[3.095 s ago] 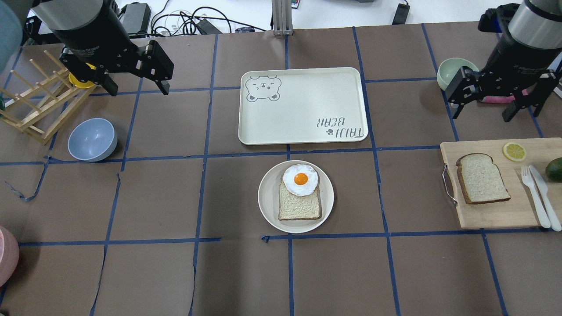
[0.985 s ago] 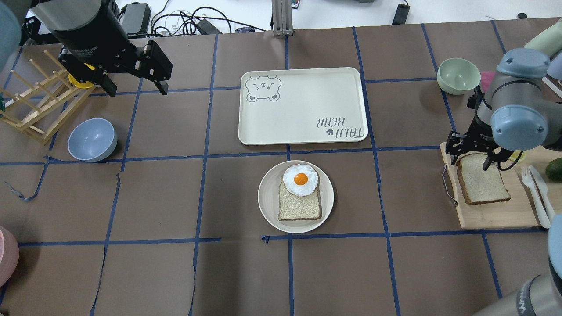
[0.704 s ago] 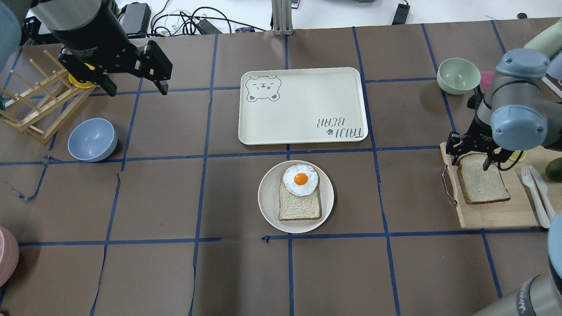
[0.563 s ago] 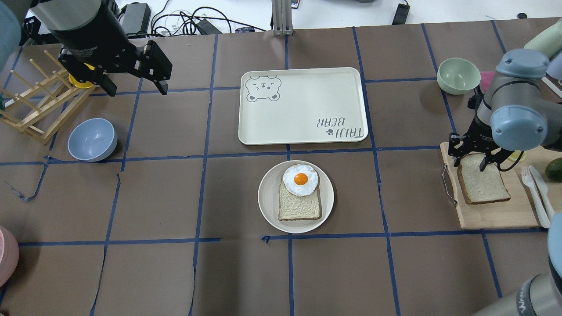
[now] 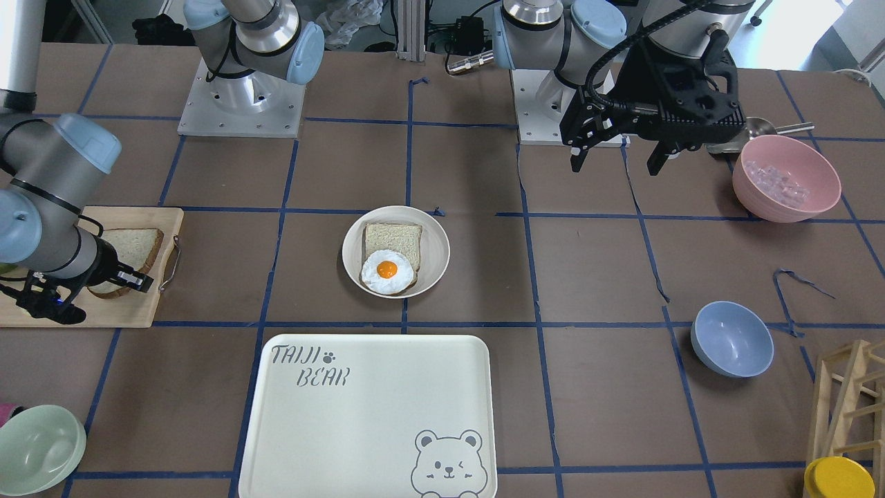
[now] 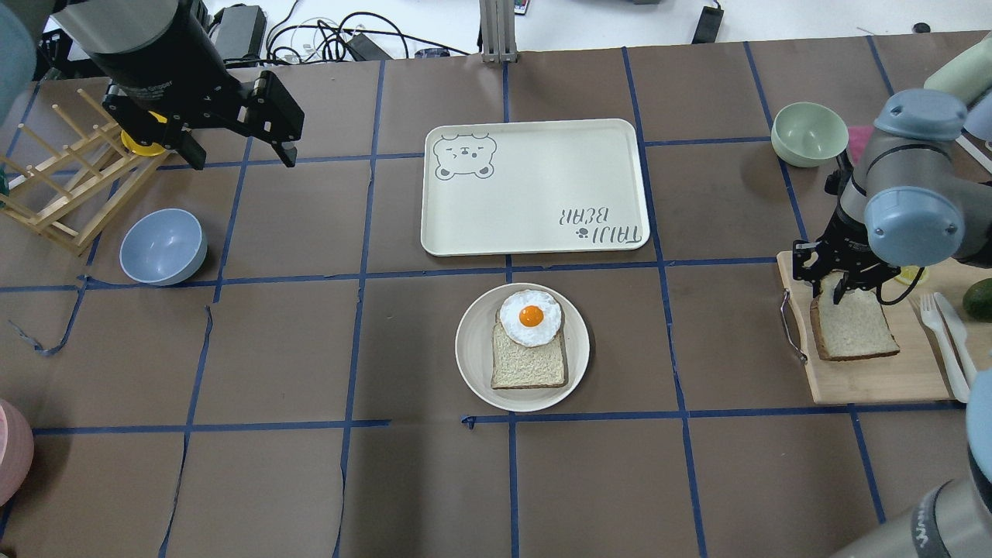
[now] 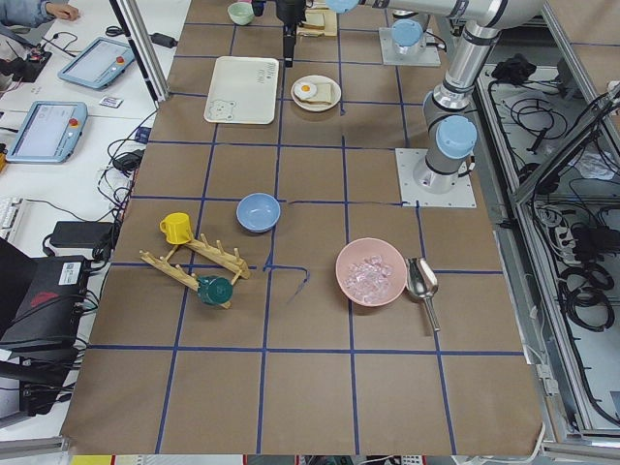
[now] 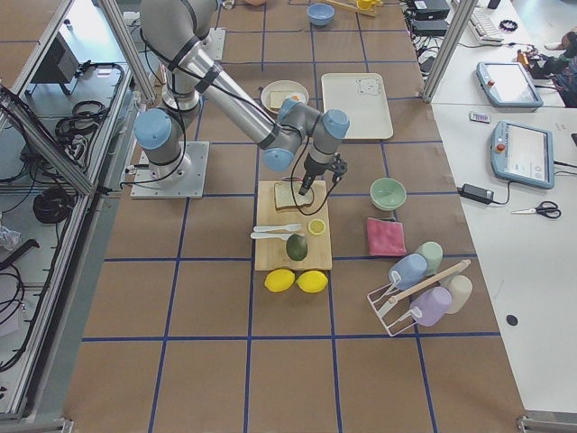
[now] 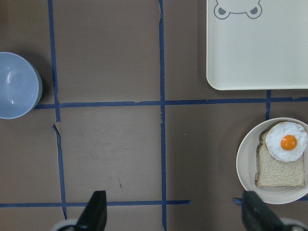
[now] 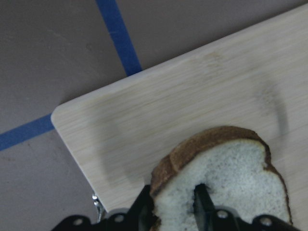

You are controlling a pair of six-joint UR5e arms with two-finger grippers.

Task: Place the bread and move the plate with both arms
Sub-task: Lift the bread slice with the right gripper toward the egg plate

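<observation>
The bread (image 6: 856, 329), a large dark-crusted slice, lies on the wooden cutting board (image 6: 876, 380) at the right. My right gripper (image 6: 829, 288) is closing on its rounded far end, which is tipped up a little. In the right wrist view one finger (image 10: 202, 199) presses on the crumb of the bread (image 10: 231, 168) and the other sits at the crust. The cream plate (image 6: 469, 349) stands at the table's middle and carries a smaller pale slice with a fried egg (image 6: 530, 316). My left gripper (image 6: 236, 155) hangs open and empty high over the far left, away from the plate.
The bear tray (image 6: 535, 186) lies just beyond the plate. A pale green bowl (image 6: 808, 133) stands beyond the board. A fork and knife (image 6: 949, 349) and an avocado (image 6: 978, 298) are on the board. A blue bowl (image 6: 163, 246) and a wooden rack (image 6: 62, 186) are at the left.
My right arm came down to the cutting board and its fingers are closing on the bread's rounded end, which has lifted slightly. The left arm has not moved.
</observation>
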